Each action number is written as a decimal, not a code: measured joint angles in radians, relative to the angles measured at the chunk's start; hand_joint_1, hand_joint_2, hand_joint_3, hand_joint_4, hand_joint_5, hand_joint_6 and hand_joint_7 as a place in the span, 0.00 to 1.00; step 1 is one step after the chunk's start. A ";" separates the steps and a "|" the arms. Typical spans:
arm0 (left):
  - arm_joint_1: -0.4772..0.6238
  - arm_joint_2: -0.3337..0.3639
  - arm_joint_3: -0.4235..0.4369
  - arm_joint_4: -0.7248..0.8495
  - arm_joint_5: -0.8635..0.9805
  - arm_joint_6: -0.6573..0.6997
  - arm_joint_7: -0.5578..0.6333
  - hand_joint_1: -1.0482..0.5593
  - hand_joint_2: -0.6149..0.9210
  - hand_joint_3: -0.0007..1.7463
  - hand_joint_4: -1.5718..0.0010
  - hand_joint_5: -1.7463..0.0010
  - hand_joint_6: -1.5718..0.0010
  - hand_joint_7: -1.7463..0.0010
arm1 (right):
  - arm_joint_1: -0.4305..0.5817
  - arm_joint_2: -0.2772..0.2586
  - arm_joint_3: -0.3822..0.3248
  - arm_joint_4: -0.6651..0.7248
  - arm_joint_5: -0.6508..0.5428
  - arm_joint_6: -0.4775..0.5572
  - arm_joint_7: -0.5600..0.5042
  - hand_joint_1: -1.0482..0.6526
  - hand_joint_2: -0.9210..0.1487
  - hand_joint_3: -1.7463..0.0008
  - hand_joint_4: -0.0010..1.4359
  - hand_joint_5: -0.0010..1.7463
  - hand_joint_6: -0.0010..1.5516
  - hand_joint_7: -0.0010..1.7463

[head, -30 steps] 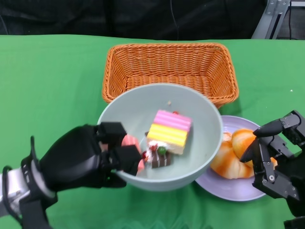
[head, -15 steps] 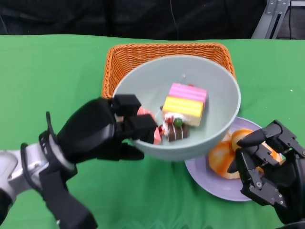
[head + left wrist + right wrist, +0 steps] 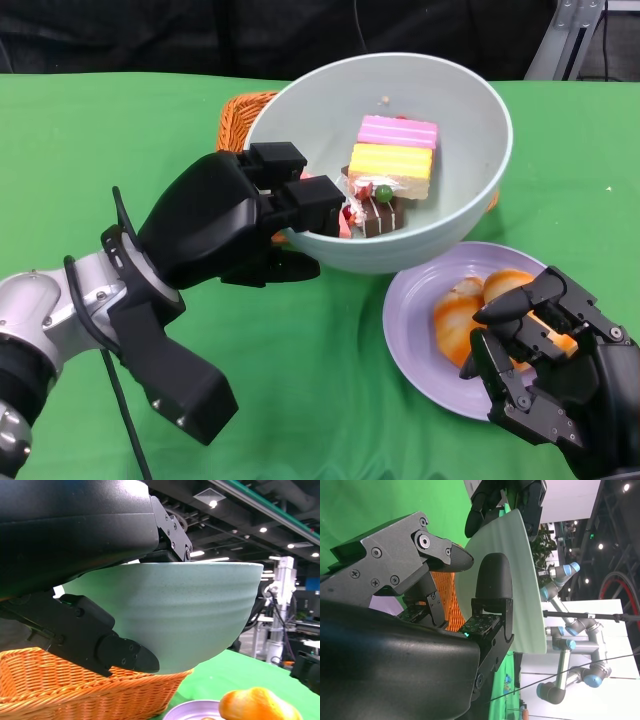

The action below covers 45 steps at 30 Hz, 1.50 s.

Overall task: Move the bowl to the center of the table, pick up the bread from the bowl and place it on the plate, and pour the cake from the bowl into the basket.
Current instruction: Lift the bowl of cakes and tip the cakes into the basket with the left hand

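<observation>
Bowl [image 3: 455,190]: pale grey-green, raised off the surface, over basket [image 3: 242,120], approx level. Cake [image 3: 393,160] inside: pink/yellow striped block, w/ small choc piece beside it. Basket: orange wicker, mostly hidden behind bowl. Plate [image 3: 415,345]: lilac, just right-front of bowl, bread [image 3: 462,315] lying on it, golden-orange.

No readable writing anywhere here: no labels, brand names, numbers or signs on anything in the head view or in either wrist view.
</observation>
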 measured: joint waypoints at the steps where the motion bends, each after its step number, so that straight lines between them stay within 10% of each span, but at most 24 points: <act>1: -0.002 -0.005 0.000 0.009 -0.002 0.004 0.000 0.59 0.83 0.48 0.57 0.01 0.59 0.09 | 0.000 0.000 0.000 0.000 0.001 0.000 0.000 0.54 0.29 0.51 0.47 0.96 0.41 0.74; 45: -0.208 -0.362 0.179 0.289 -0.490 0.186 -0.506 0.61 0.80 0.59 0.59 0.00 0.58 0.10 | -0.002 0.000 0.045 0.031 -0.042 -0.015 -0.011 0.53 0.24 0.55 0.48 0.95 0.39 0.75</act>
